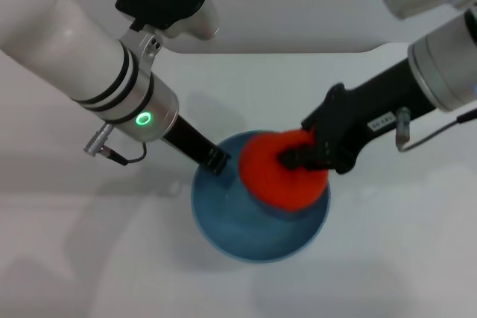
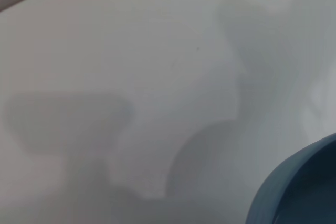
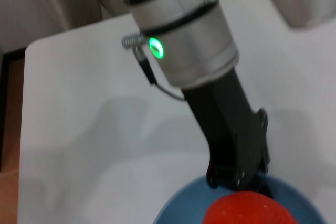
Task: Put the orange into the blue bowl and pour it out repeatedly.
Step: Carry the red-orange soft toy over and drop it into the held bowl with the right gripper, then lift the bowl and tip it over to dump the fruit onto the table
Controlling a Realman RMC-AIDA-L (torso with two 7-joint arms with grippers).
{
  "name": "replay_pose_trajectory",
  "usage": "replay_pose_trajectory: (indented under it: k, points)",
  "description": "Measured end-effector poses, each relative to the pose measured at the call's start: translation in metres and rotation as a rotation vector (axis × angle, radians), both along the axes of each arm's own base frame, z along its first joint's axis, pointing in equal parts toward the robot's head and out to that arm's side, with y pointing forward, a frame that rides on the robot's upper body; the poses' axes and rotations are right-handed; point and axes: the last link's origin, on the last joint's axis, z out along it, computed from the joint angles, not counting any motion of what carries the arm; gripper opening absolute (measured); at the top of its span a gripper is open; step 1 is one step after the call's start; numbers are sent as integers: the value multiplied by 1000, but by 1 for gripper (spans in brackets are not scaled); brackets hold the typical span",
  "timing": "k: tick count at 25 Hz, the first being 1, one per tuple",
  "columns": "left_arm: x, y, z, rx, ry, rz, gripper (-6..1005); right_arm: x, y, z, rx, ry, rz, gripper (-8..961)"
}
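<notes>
The round, deep, glossy light-blue bowl [image 1: 257, 217] sits on the plain white desk [image 1: 89, 258], near the middle of the scene. The bright red-orange, roundish orange [image 1: 279, 169] is over the bowl's far-right part, partly above the rim, held by the right gripper [image 1: 298, 156], whose black fingers are closed around the fruit from the right side. The right arm reaches in from the far right. The left gripper [image 1: 216, 160] comes in from the far left and meets the bowl's far-left rim; how wide its fingers stand cannot be told. In the right wrist view, the orange [image 3: 247, 209] sits just above the blue bowl [image 3: 178, 211], with the left gripper [image 3: 236, 174] at the rim beyond it.
</notes>
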Motion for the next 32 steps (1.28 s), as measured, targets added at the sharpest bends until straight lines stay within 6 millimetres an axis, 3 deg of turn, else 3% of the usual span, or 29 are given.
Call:
replay_pose_trajectory:
  k: [6, 12, 17, 21, 24, 26, 27, 32]
  points:
    - [5, 0, 0, -6, -6, -13, -1, 7, 1, -8, 8, -19, -14, 86]
    - [5, -1, -2, -12, -5, -21, -1, 4, 1, -7, 29, -20, 4, 269]
    - [4, 1, -2, 1, -11, -25, 0, 3, 1, 0, 59, -13, 5, 500]
    - [5, 6, -1, 36, -28, -57, -1, 8, 5, 17, 138, 18, -53, 526]
    - [3, 16, 2, 124, -63, -133, 0, 27, 15, 46, 246, 85, -233, 546]
    - [0, 23, 8, 251, -86, -246, 0, 58, 12, 69, 303, 80, -373, 559]
    - [0, 23, 8, 251, -86, -246, 0, 58, 12, 69, 303, 80, -373, 565]
    - [-11, 23, 28, 584, -58, -520, -1, 113, -2, 86, 366, 2, -579, 573]
